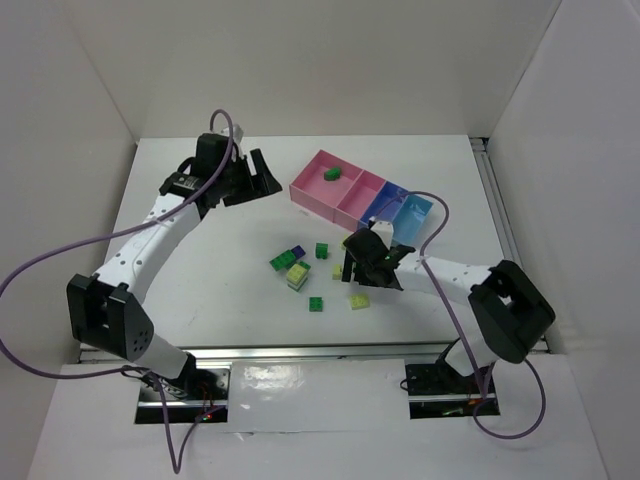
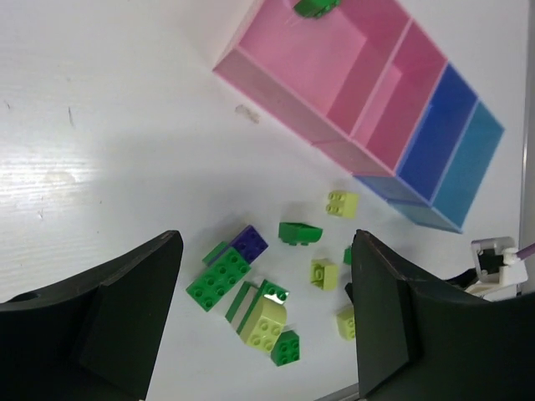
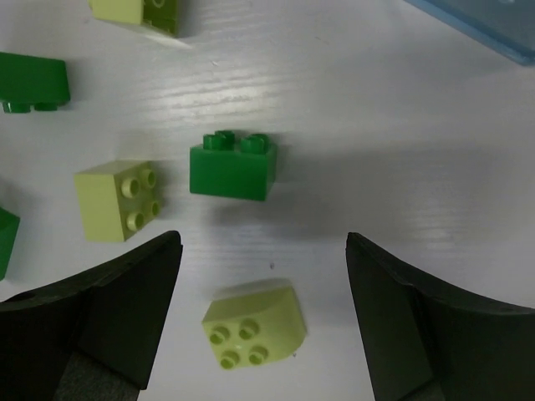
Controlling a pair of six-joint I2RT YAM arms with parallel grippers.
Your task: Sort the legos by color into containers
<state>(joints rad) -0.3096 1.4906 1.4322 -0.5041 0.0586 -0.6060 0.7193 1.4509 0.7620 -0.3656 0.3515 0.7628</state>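
Several small legos lie mid-table: a green, purple and pale yellow cluster (image 1: pixel 290 266), single green bricks (image 1: pixel 322 250) (image 1: pixel 316 304) and a pale yellow brick (image 1: pixel 359 301). One green brick (image 1: pixel 332 174) lies in the large pink tray (image 1: pixel 312 189). Beside it stand the smaller pink tray (image 1: pixel 362 199), the blue tray (image 1: pixel 386 204) and the light blue tray (image 1: pixel 413 216). My left gripper (image 1: pixel 252 177) is open and empty, high to the left of the trays. My right gripper (image 3: pixel 263 251) is open low over the table, with a green brick between its fingers, untouched. A pale yellow curved brick lies nearer the table's near edge.
The left wrist view shows the purple brick (image 2: pixel 249 242), a green 2x4 brick (image 2: pixel 219 278) and a green and yellow stack (image 2: pixel 263 313). White walls enclose the table on three sides. A metal rail (image 1: pixel 300 352) runs along the near edge.
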